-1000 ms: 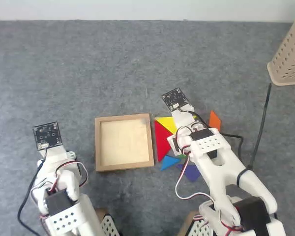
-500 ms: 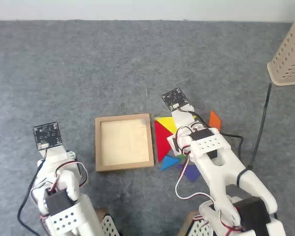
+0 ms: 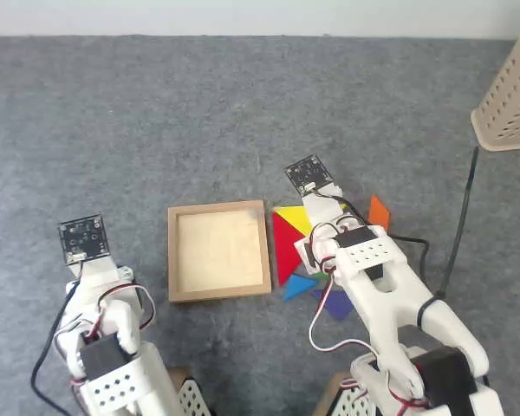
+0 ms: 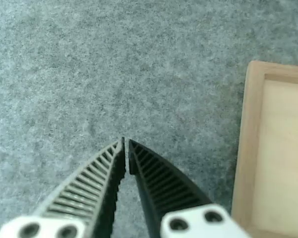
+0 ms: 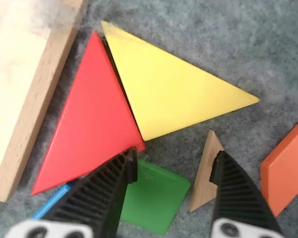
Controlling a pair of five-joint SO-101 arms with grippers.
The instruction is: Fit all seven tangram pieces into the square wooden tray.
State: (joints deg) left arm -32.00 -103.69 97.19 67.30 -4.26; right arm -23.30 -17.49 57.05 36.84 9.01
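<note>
**Tangram set beside square wooden tray [image 3: 218, 294] on grey felt surface [image 3: 156, 121].**
All visible pieces lie outside the tray, near its right side. The large red triangle [image 5: 89, 134] is nearest the tray and meets the large yellow triangle [image 5: 164, 94] edge to edge. The right pincer [image 5: 175, 154] is spread apart over the green square [image 5: 151, 196] and the small tan triangle [image 5: 206, 173]. The left pincer [image 4: 125, 144] has its tips together over bare surface left of the tray.
</note>
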